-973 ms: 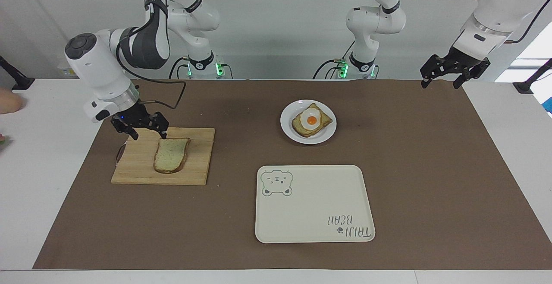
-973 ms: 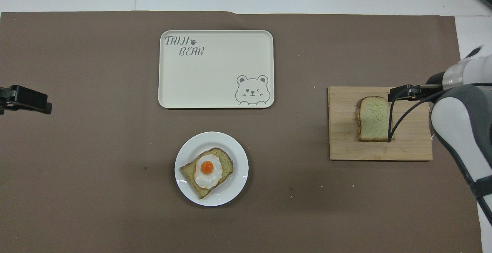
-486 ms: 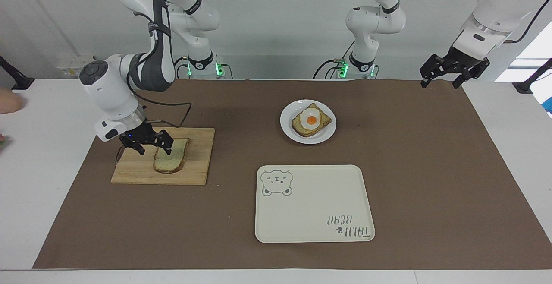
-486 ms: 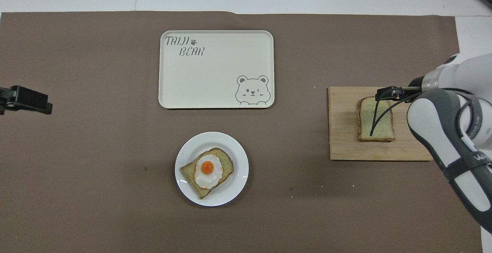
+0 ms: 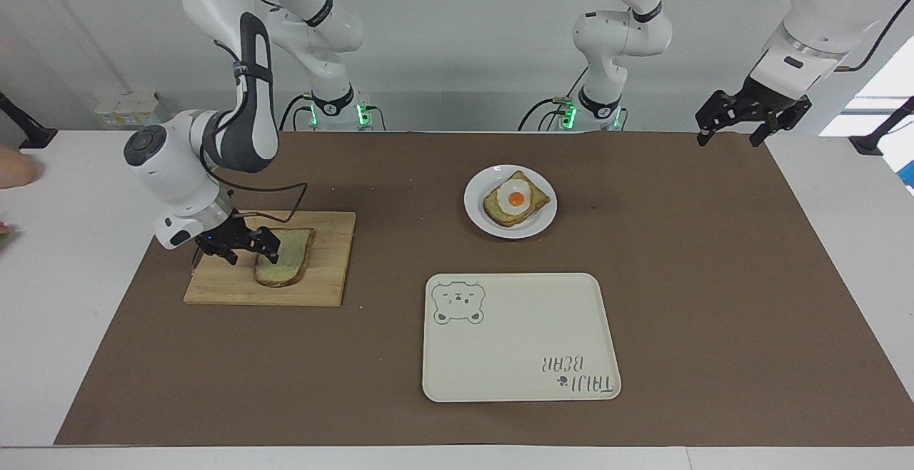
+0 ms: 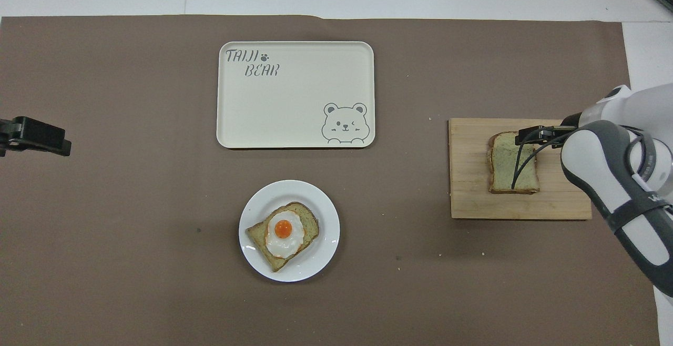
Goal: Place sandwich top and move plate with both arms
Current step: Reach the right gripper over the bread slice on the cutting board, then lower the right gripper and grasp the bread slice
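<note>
Brown-papered bench [image 5: 714, 277]: we see small round white plate [image 5: 477, 218] mid-bench; plain pale crusted bread slice [image 5: 291, 264] on wooden board [image 5: 214, 286]. Right gripper [image 5: 246, 245] agape at slice edge; shallow bite risks slip, board shove. Left gripper [image 5: 750, 121] waits, agape.

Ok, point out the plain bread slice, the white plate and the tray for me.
sandwich top [image 5: 289, 266]: facing view, middle of its pale crumb.
plate [image 6: 322, 254]: overhead view, bare white rim beside the egg toast.
tray [image 6: 286, 109]: overhead view, blank middle of its floor.
</note>
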